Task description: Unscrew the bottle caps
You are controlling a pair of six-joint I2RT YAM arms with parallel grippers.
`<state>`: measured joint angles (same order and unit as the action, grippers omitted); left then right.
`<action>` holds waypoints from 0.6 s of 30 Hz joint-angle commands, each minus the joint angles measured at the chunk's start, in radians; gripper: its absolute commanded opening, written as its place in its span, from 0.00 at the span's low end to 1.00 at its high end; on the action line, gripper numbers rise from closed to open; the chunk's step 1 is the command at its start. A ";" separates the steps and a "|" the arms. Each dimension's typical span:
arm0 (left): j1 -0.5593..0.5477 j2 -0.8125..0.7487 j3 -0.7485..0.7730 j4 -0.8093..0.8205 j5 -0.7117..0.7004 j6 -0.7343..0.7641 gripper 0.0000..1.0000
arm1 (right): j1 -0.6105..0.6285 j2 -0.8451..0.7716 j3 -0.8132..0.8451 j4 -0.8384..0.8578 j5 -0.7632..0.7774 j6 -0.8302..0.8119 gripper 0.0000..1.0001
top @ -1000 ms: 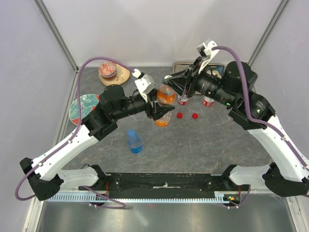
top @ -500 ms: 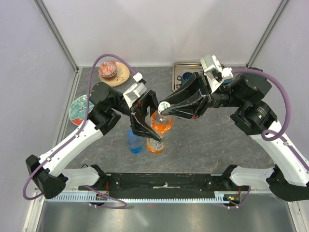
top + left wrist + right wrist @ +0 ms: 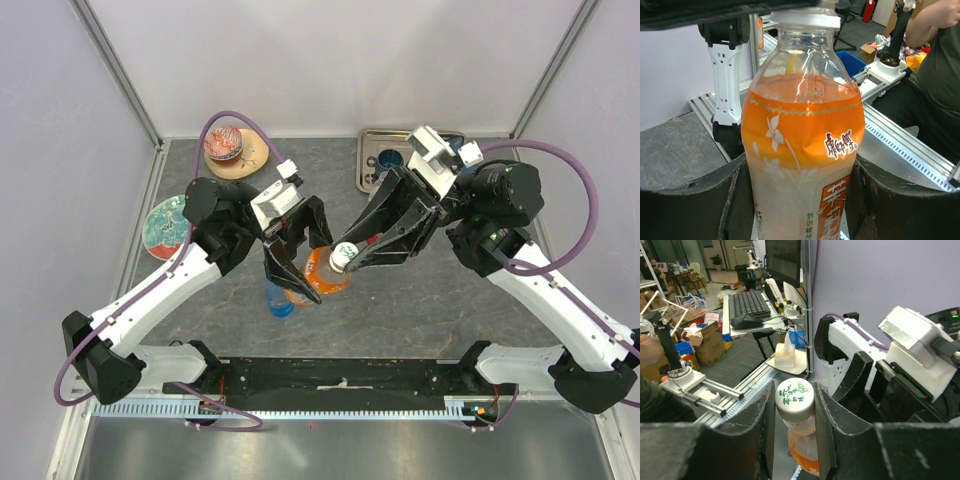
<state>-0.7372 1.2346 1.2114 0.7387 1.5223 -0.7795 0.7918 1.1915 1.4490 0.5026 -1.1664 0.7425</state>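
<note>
The orange bottle (image 3: 318, 281) leans over with its white cap (image 3: 344, 256) on top. The blue bottle (image 3: 280, 305) sits on the worktop (image 3: 430, 300) just beside it, partly hidden.

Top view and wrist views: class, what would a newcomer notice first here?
The orange bottle at the middle of the table, tilted and gripped around its body by the left claw. The right claw pinches its white cap from both sides. A small blue bottle stands just beside it, on the left.
</note>
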 commanded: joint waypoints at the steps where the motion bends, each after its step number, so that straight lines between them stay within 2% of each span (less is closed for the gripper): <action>1: 0.024 0.028 0.034 -0.030 -0.059 -0.009 0.54 | 0.012 -0.030 0.091 -0.241 -0.017 -0.220 0.00; 2: 0.027 0.026 0.034 -0.092 -0.062 0.014 0.54 | 0.011 -0.041 0.103 -0.325 0.040 -0.247 0.00; 6: 0.032 0.013 0.036 -0.253 -0.088 0.150 0.55 | -0.011 -0.066 0.171 -0.432 0.278 -0.333 0.00; 10: 0.033 0.008 0.033 -0.306 -0.097 0.207 0.55 | -0.016 -0.110 0.195 -0.501 0.569 -0.411 0.00; 11: 0.033 0.005 0.031 -0.317 -0.102 0.218 0.55 | -0.016 -0.140 0.191 -0.539 0.712 -0.425 0.00; 13: 0.035 -0.003 0.030 -0.369 -0.117 0.261 0.55 | -0.016 -0.165 0.179 -0.597 0.898 -0.462 0.00; 14: 0.036 -0.013 0.030 -0.392 -0.125 0.279 0.55 | -0.016 -0.188 0.169 -0.677 1.032 -0.468 0.00; 15: 0.038 -0.021 0.030 -0.412 -0.134 0.295 0.55 | -0.016 -0.203 0.124 -0.714 1.264 -0.473 0.00; 17: 0.044 -0.043 0.024 -0.467 -0.166 0.339 0.55 | -0.016 -0.249 0.042 -0.810 1.475 -0.471 0.00; 18: 0.045 -0.073 0.013 -0.492 -0.186 0.362 0.55 | -0.017 -0.262 -0.052 -0.835 1.598 -0.463 0.00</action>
<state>-0.7033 1.2404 1.2148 0.3676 1.4044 -0.5507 0.7803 0.9798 1.5639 -0.1116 -0.1921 0.3206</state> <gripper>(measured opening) 0.651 0.372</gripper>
